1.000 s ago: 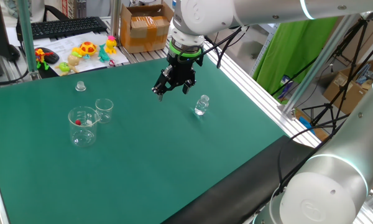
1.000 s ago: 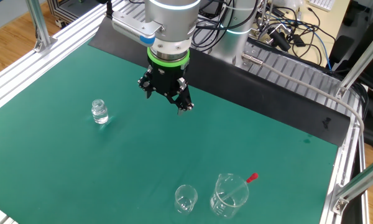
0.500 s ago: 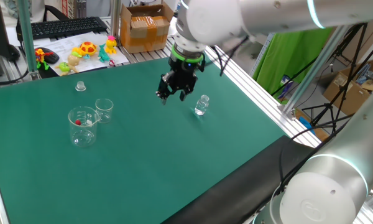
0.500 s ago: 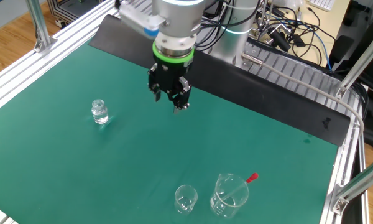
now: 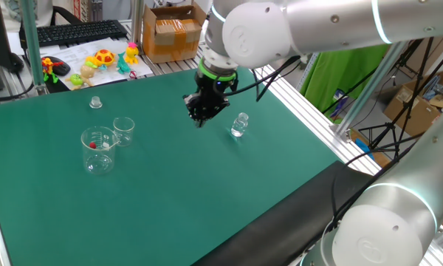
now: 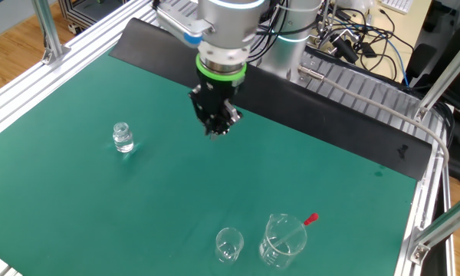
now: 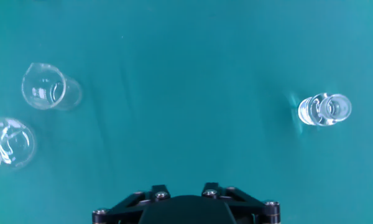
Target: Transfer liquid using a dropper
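Rotated about its own axis since the earlier frames, the pincer is seen hovering empty above the green surface; whether its fingers are apart cannot be told. At nine o'clock, the dropper is left leaning in the larger beaker, beside the smaller beaker. The approach step is judged underway; travel toward the dropper is called for next. At three o'clock stands the vial. Only the other fixed view shows the dropper's red end above the rim.

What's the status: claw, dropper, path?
Claw above the mat, holding nothing; open or shut unclear. Dropper stands in the larger beaker, red end up, untouched. Nothing between them; vial off to the side.
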Tool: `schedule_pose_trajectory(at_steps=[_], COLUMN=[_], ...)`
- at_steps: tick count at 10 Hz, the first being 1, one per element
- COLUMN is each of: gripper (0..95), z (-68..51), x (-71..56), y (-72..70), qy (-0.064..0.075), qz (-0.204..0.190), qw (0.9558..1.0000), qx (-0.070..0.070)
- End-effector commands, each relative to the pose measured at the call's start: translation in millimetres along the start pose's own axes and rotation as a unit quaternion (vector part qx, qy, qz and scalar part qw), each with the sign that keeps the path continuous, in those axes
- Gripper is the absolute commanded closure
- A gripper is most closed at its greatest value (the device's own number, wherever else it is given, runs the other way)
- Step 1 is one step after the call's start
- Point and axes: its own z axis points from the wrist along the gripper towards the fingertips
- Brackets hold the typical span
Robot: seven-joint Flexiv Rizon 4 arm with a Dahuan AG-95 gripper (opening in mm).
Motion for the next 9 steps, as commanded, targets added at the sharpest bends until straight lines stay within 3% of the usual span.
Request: schedule_pose_trajectory(at_steps=[1, 5, 6, 9], gripper=[95.0, 95.0, 95.0, 95.0], z=[-4.6, -13.2, -15.2, -23.4], x=[7.0, 21.4, 29.9, 45.6], y=[12.1, 36.2, 47.0, 61.5], qy=[0.001, 0.003, 0.003, 0.007], qz=[0.008, 0.016, 0.022, 0.021], qw=[1.0, 0.9999, 0.9998, 0.9997], qx=[0.0, 0.0, -0.001, -0.005])
